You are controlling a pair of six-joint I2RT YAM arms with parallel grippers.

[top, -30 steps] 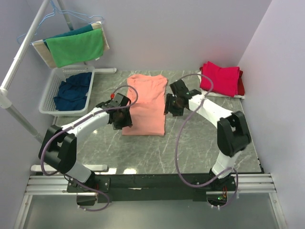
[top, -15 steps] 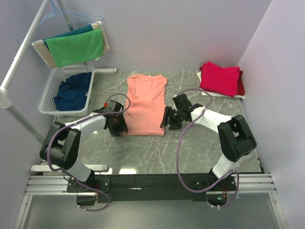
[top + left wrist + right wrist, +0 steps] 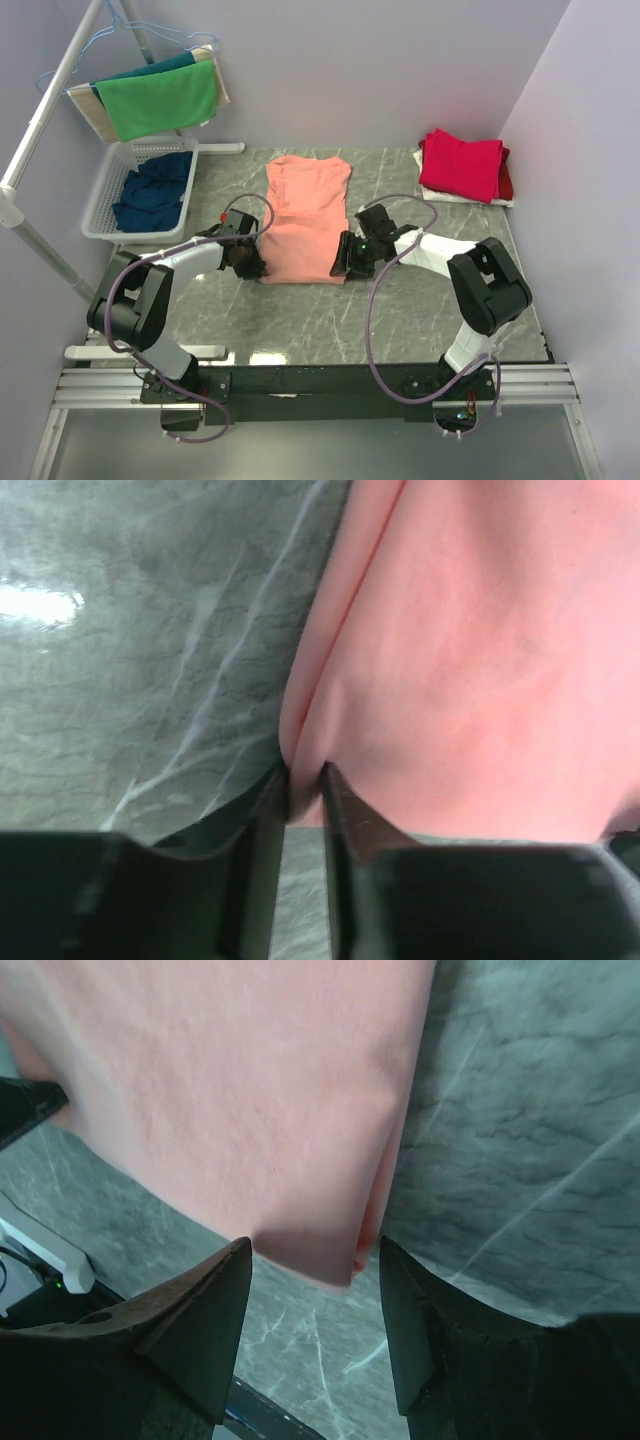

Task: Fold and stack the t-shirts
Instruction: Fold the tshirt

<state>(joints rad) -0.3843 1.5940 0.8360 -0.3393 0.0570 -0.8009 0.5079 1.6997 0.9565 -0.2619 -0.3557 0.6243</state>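
A salmon-orange t-shirt (image 3: 303,218) lies folded lengthwise in the middle of the table. My left gripper (image 3: 250,264) is at its near left corner. In the left wrist view the left gripper (image 3: 305,788) is shut on a pinched fold of the shirt's edge (image 3: 470,660). My right gripper (image 3: 346,262) is at the near right corner. In the right wrist view it (image 3: 313,1252) is open, its fingers either side of the shirt's corner (image 3: 300,1140) without gripping it. Folded crimson-pink and red t-shirts (image 3: 462,165) are stacked at the back right. A dark navy t-shirt (image 3: 150,192) lies crumpled in the basket.
A white basket (image 3: 104,205) stands at the back left, on the marble table (image 3: 300,320). Green, teal and beige cloths (image 3: 158,98) hang on a rack above it. Walls stand close at the back and on the right.
The left gripper lowered at the shirt's near left corner, and the right gripper moved down to its near right corner. The left jaws closed onto the shirt's left edge. The right jaws stayed open.
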